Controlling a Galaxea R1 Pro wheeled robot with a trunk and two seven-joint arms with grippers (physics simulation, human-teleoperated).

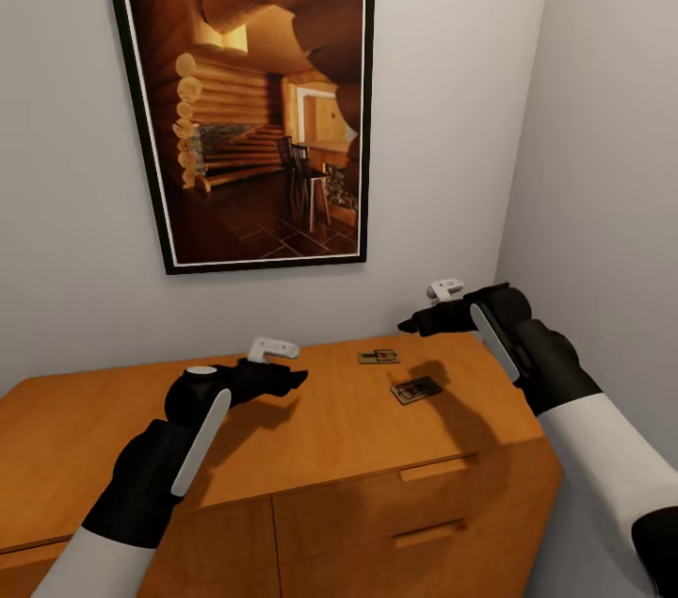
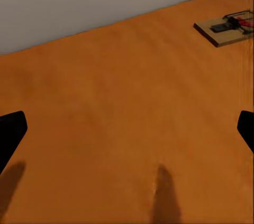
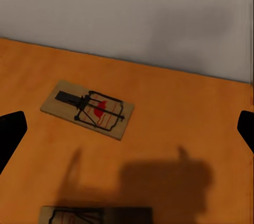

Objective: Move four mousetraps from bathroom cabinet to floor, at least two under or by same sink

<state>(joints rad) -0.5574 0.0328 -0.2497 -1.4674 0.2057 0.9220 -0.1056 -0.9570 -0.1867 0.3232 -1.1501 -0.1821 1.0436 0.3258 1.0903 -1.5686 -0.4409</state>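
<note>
You are hovering your left end effector (image 1: 294,379) released and empty over the middle of the cabinet (image 1: 113,428) surface, forearm level, idle. You are approaching two mousetraps at the right: the far mousetrap (image 1: 379,356) and the near mousetrap (image 1: 416,390). Your right end effector (image 1: 407,327), also released, is hanging just above them; lower it straight, centring one base between the fingers.

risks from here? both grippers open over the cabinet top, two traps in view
1. The near mousetrap sits about midway across the cabinet top; a low approach by the right gripper could push it away.
2. Both traps lie flat and thin; fingers may slide over the far mousetrap without catching it.
3. The left gripper hovers over bare wood, with the traps off to its side: a long reach.
</note>
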